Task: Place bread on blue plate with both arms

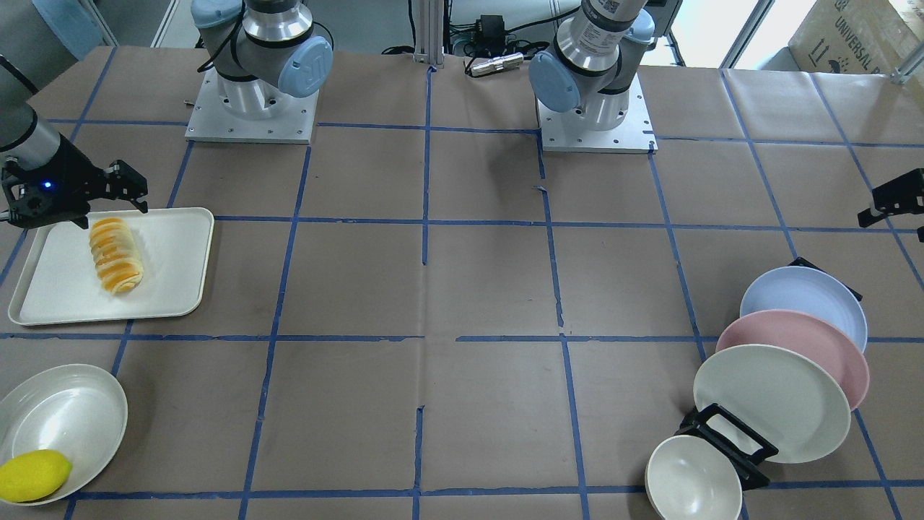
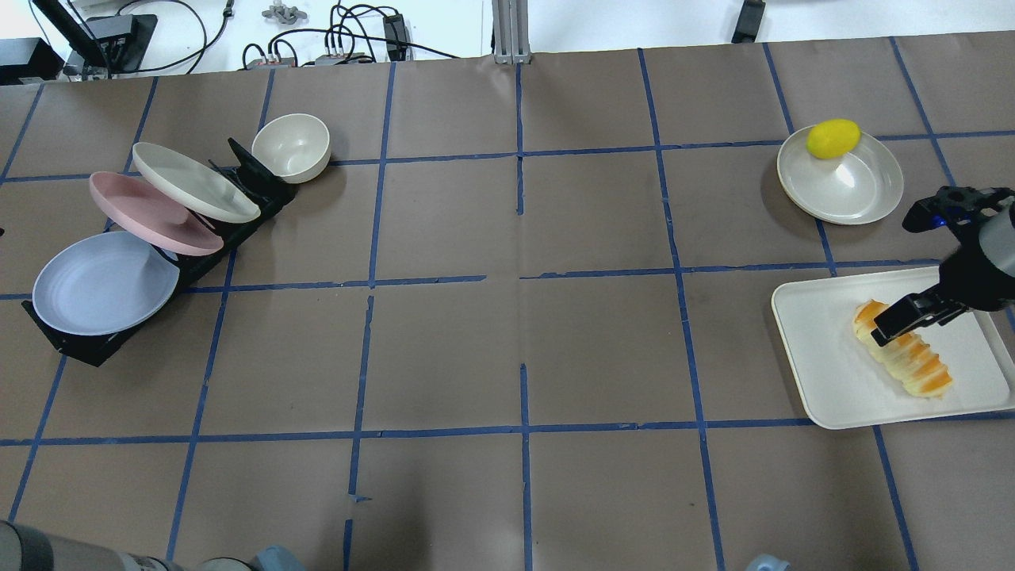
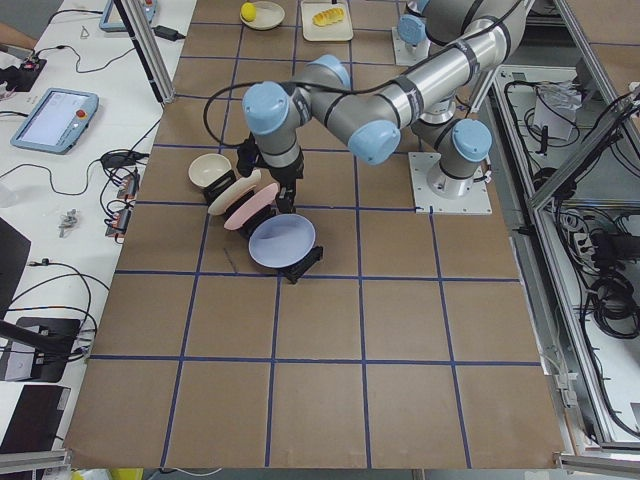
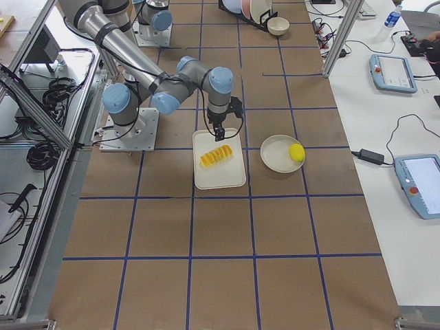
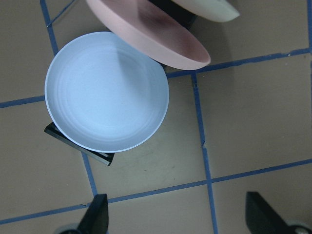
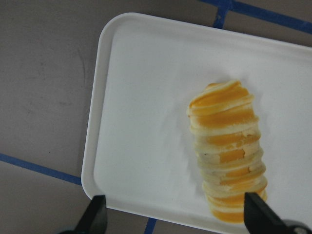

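Bread lies beneath spread fingers of right gripper, blue plate beneath equally spread left gripper; approach step, seemingly; next calls for lowering, closing.

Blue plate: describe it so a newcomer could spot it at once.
Find the black dish rack at the table's end on the robot's left. The blue plate is the end one in it, farthest from the bowl, pale lavender-blue beside the pink plate.

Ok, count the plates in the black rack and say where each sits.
3. The blue plate is at the end of the rack nearest the robot, the pink plate in the middle, the cream-white plate beyond it, beside the small bowl. None looks hidden.
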Controlling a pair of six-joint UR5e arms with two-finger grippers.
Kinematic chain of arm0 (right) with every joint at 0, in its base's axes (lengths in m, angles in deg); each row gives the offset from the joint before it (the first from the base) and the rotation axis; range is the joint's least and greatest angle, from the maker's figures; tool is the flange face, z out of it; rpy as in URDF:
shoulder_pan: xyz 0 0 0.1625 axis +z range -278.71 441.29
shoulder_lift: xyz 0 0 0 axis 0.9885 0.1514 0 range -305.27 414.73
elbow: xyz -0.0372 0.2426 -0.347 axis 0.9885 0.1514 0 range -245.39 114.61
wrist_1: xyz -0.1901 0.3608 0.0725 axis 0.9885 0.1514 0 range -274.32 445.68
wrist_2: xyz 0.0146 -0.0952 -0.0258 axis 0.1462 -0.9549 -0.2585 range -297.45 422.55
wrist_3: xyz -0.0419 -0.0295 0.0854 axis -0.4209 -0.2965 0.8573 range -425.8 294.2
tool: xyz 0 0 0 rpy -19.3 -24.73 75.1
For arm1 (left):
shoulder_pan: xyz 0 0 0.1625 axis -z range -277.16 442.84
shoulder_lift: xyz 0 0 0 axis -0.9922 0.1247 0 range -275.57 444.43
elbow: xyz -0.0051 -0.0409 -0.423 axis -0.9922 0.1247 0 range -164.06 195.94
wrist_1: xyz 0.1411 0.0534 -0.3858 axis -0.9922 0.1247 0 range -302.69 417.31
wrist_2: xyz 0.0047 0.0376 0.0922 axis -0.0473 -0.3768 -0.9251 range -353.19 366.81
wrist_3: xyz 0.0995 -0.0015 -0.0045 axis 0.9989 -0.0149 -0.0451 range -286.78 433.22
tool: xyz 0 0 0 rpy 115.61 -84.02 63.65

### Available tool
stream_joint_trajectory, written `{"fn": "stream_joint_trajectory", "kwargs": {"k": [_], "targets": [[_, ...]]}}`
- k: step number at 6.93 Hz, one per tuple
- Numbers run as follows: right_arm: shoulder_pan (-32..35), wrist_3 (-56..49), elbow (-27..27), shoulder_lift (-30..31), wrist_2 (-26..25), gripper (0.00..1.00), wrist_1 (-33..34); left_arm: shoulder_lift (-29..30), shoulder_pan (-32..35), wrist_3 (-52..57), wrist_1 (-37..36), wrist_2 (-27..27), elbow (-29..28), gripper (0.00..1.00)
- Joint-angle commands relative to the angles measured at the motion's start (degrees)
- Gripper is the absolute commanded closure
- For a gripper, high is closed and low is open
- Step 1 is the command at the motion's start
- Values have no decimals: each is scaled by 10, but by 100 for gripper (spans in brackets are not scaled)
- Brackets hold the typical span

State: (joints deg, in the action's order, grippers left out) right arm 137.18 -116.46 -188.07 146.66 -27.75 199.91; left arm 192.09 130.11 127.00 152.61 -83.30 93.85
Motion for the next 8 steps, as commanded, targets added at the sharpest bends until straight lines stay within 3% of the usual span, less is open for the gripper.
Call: {"fn": "stream_joint_trajectory", "kwargs": {"k": [1, 3, 6, 7, 8], "targets": [[-5, -3, -15, -25, -18, 1, 33, 135, -51, 97, -3, 4, -82, 0], [-46, -27, -13, -75, -24, 1, 74, 233, -39, 99, -7, 26, -122, 0], [-48, -33, -13, -116, -23, 2, 121, 257, -15, 89, -10, 45, -120, 2], [-49, -33, -12, -121, -19, 3, 127, 261, -13, 92, -10, 41, -123, 28], [-48, -33, -13, -127, -17, 3, 140, 264, -12, 93, -18, 39, -123, 42]]}}
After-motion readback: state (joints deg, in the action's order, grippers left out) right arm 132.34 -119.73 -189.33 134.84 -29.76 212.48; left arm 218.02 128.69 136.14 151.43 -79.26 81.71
